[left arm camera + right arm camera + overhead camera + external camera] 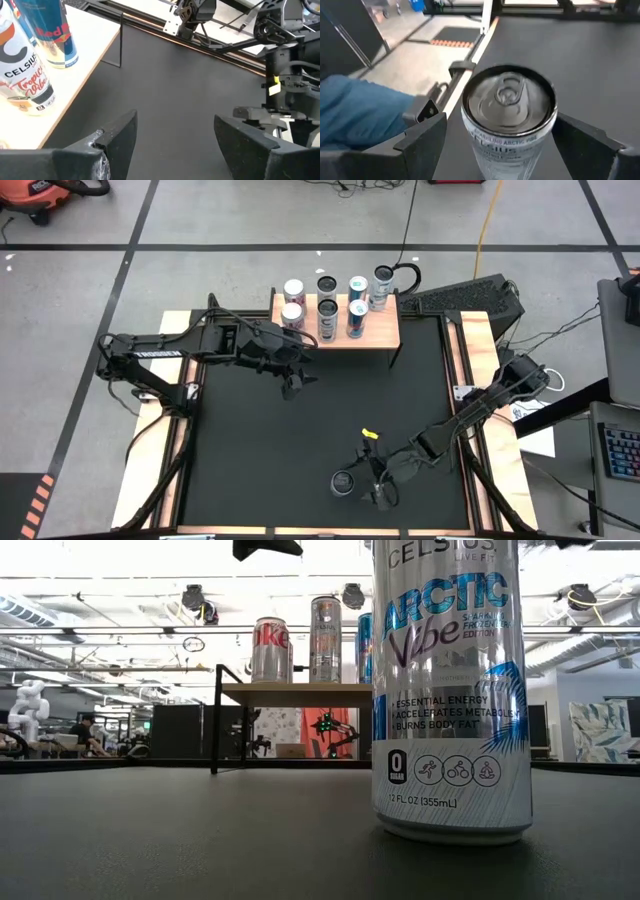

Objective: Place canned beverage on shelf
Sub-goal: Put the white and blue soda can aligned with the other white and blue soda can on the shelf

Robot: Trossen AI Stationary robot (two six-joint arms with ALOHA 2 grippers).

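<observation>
A white and blue Celsius can (pixel 507 107) stands upright on the black mat near the table's front edge (pixel 343 482) and looms close in the low view (pixel 450 690). My right gripper (pixel 365 483) is open, one finger on each side of the can's upper part, with a gap showing on both sides. The light wooden shelf (pixel 385 330) stands at the far edge on thin black legs and carries several upright cans (pixel 327 315). My left gripper (pixel 175 125) hangs open and empty above the mat, just in front of the shelf (pixel 298 383).
The mat between the shelf and the near can is bare. A yellow tag (pixel 370 434) sits on the right arm. A bulky black object lies to the right of the shelf. Blue cloth on a person (pixel 355 110) shows beyond the table's near edge.
</observation>
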